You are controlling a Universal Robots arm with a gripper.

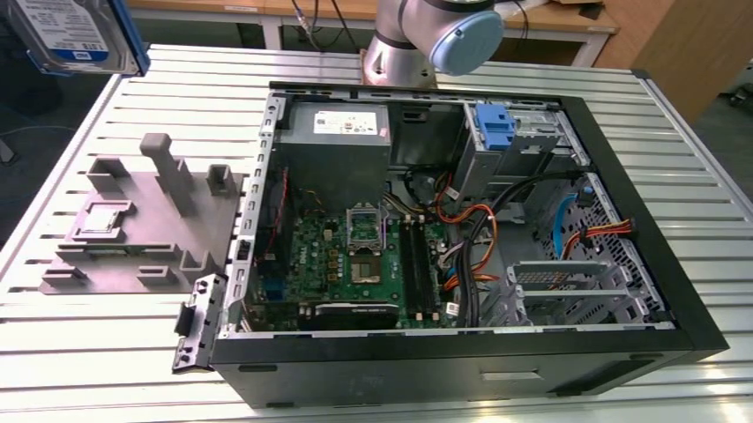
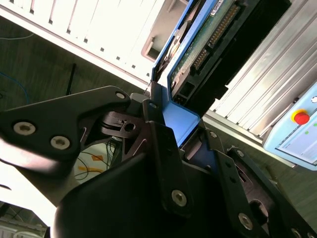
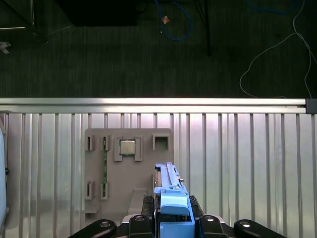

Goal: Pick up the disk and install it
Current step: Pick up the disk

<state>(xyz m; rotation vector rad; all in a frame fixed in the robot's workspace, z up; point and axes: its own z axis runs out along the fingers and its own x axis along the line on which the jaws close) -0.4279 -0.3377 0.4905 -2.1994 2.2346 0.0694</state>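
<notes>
The disk (image 1: 77, 35) hangs in the air at the exterior view's top left, its white-and-blue label facing the camera inside a blue carrier. In the first wrist view the disk (image 3: 171, 191) stands edge-on between the black fingers of my gripper (image 3: 173, 218), which is shut on it, above the grey holder block (image 3: 126, 168). In the second wrist view the disk (image 2: 208, 39) shows its connector edge and blue frame, clamped in the gripper (image 2: 178, 124).
An open computer case (image 1: 659, 264) lies on the slatted metal table (image 1: 106, 352), with a blue bracket (image 1: 496, 128) on its drive bay. The grey holder block (image 1: 136, 220) lies beside it, holding a chip (image 3: 127, 147). A panel with a red button (image 2: 299, 117) stands off the table.
</notes>
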